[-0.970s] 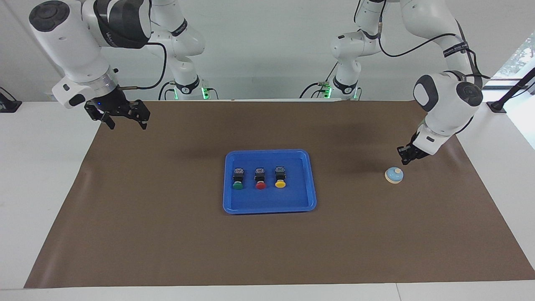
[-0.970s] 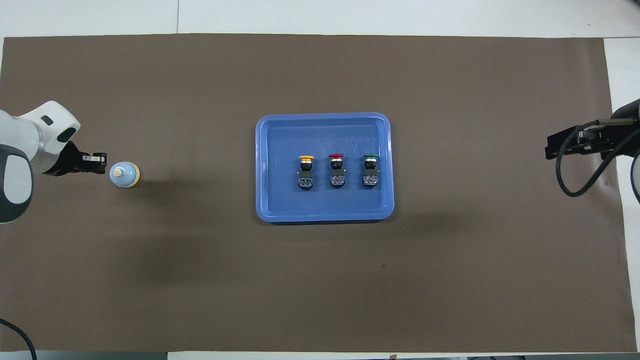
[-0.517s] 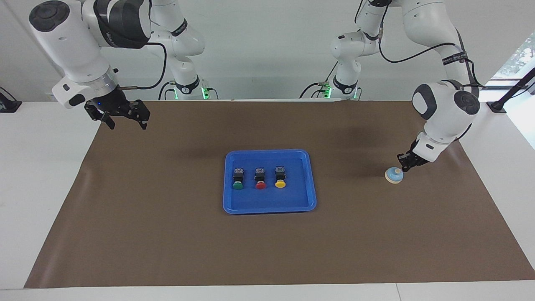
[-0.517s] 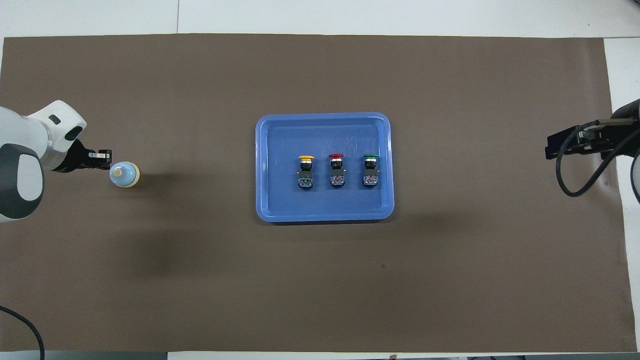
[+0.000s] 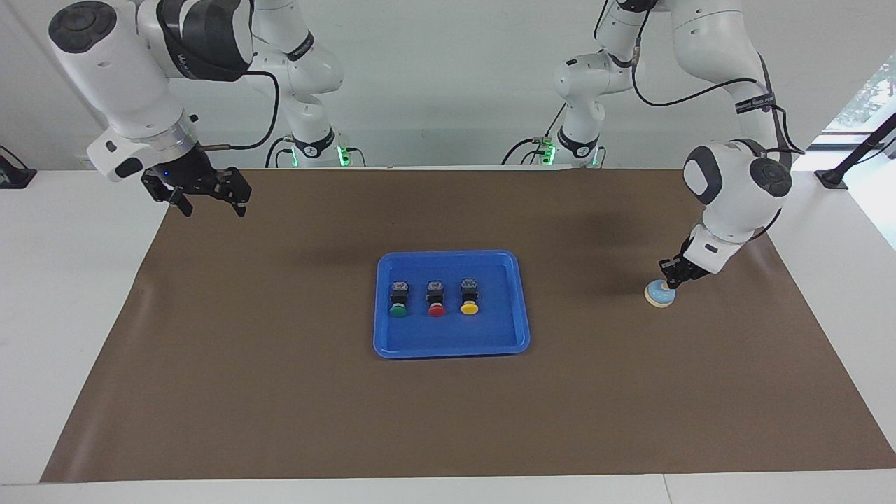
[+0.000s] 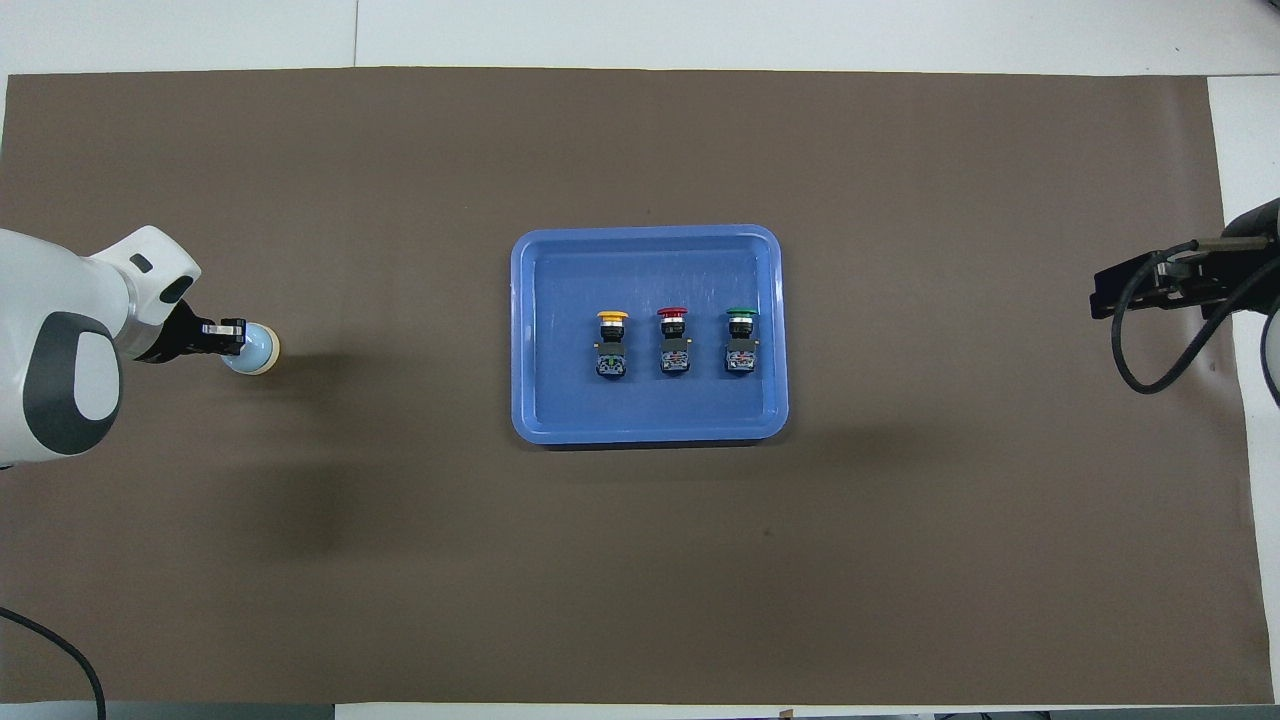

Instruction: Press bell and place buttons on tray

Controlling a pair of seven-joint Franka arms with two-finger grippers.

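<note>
**Pressing the bell, buttons already on tray**

Pressing step in hand, as I read it. My left hand (image 5: 670,282) has its fingertips together, holding nothing, and sits right on top of the bell (image 5: 659,296); in the overhead view it covers the knob. The facing view shows the tip at the dome's top, touching or as good as; I can't tell if the knob is actually pushed down. Bell sits on the surface (image 5: 280,392) toward the left arm's end, well apart from the tray (image 5: 521,301).

Tray is mid-surface. All three buttons lie in it side by side in a row: green (image 5: 397,301), red (image 5: 436,299), yellow (image 5: 469,297), caps pointing away from the robots. So the placing part looks done to me.

Right hand (image 5: 208,199) waits in the air over the edge of the surface at the right arm's end, fingers apart, empty.

Next move, my call: a short straight push down on the knob, kept centred so the tip doesn't slip off the dome or shove the bell sideways, then lift clear.
</note>
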